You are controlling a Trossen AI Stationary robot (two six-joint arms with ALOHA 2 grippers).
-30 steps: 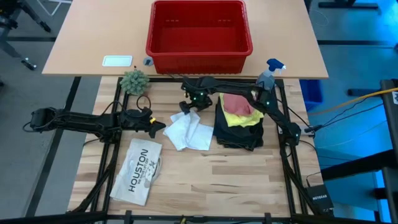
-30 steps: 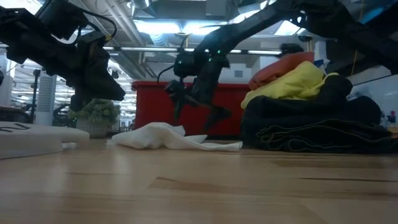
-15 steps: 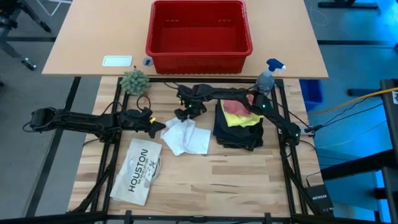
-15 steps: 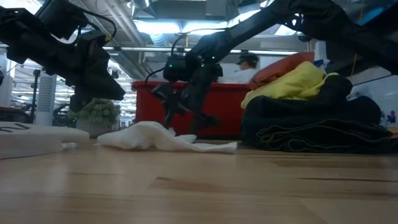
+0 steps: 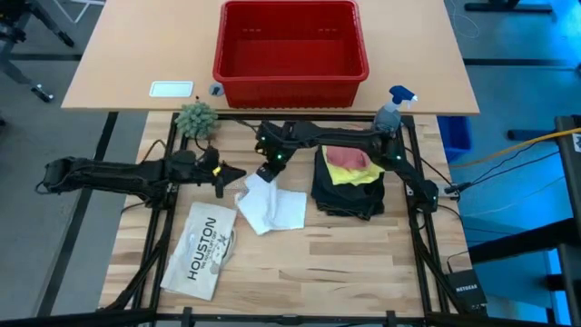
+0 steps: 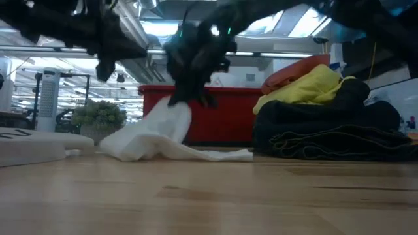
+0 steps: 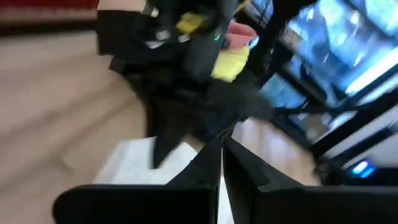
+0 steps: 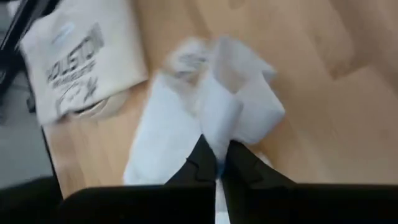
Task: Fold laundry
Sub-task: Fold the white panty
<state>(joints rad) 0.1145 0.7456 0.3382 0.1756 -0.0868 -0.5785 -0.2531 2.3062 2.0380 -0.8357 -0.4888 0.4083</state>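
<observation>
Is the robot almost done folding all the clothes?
Not yet. The HOUSTON item looks folded. In hand: the right end effector is shut on the white cloth, lifting one edge off the table. The left end effector is shut and empty beside it. Left to do: the pile of black trousers, yellow T-shirt and pink cloth sits heaped and untouched.

Low view is slightly blurred, but you can make out the right gripper's outline above the white cloth (image 6: 163, 134). In the left wrist view the left gripper (image 7: 221, 163) sits against a blurred dark mass; whether it touches the cloth just beyond it can't be told. The trousers (image 5: 347, 191) are partly covered by the yellow T-shirt (image 5: 349, 171) and the right arm.
</observation>
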